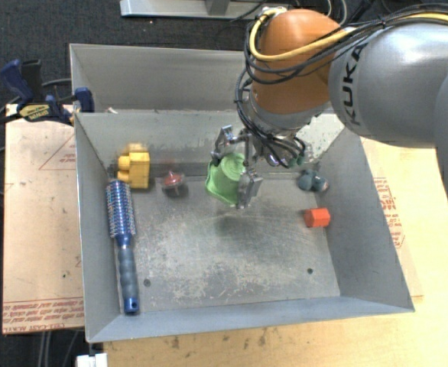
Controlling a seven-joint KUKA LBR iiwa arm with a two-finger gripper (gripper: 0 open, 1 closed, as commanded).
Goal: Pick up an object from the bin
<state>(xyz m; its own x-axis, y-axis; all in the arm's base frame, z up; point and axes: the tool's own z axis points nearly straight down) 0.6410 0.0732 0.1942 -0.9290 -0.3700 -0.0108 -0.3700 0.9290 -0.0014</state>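
Your pincer (pixel 236 176) gripping a green cup (pixel 222 182) inside the grey bin (pixel 163 82), blue hairbrush (pixel 122 232) and yellow block (pixel 134 166) left of the cup, orange cube (pixel 316 218) right.

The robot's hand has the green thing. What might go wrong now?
1. The hand seems to pinch the light green thing near one side, with most of it sticking out to the left, so it may slip and fall into the bin.
2. If it falls, it might bump the small red thing lying close by on the left.
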